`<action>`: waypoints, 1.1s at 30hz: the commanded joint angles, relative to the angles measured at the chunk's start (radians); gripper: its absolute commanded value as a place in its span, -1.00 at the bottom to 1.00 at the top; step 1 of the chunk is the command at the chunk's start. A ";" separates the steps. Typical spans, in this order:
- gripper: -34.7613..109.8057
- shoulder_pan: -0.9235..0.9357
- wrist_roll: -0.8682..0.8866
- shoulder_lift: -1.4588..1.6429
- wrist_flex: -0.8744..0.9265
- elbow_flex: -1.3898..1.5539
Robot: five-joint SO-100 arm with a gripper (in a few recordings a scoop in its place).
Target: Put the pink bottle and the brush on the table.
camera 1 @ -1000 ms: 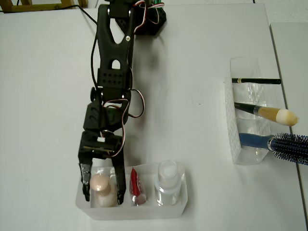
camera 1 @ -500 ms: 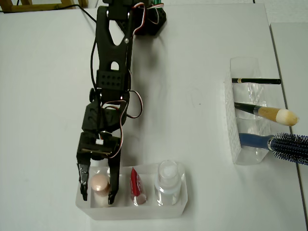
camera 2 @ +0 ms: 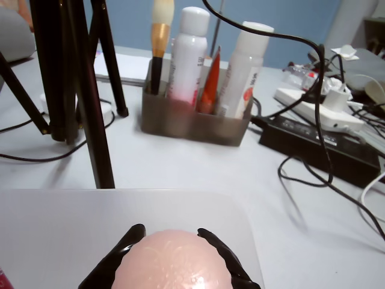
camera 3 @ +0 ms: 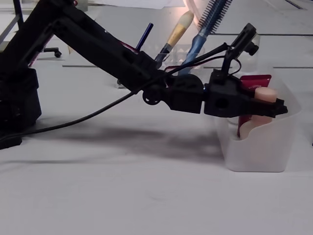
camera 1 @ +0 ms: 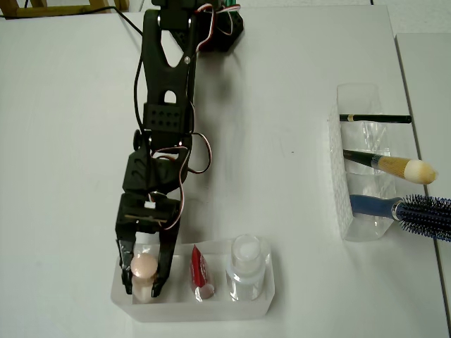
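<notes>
The pink bottle (camera 1: 144,270) stands in the left compartment of a clear tray (camera 1: 204,311) on the white table (camera 1: 282,211). My black gripper (camera 1: 143,285) reaches in level over that compartment and is shut on the bottle's cap, one finger on each side. In the wrist view both fingertips (camera 2: 133,233) hug the rounded pink bottle (camera 2: 171,265). In the fixed view the gripper (camera 3: 268,106) holds the bottle (camera 3: 266,94) inside the tray. The brush (camera 1: 392,165), dark-handled with a cream tip, leans in a clear holder (camera 1: 359,211) at the right.
A red tube (camera 1: 199,271) and a clear bottle with a white cap (camera 1: 246,264) share the tray. The holder also carries a thin black stick (camera 1: 377,118) and a blue hairbrush (camera 1: 416,210). Open tabletop lies between the tray and the holder.
The jaws stood wide on either side of the pink bottle and have now closed onto its cap. The arm has shifted slightly towards the tray.
</notes>
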 commanded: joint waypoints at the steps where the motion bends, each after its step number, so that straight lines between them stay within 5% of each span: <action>1: -0.43 0.009 -0.012 0.023 -0.035 0.005; 10: -0.52 0.009 0.048 0.077 -0.037 0.052; 33: -0.52 0.000 0.127 0.503 0.293 0.144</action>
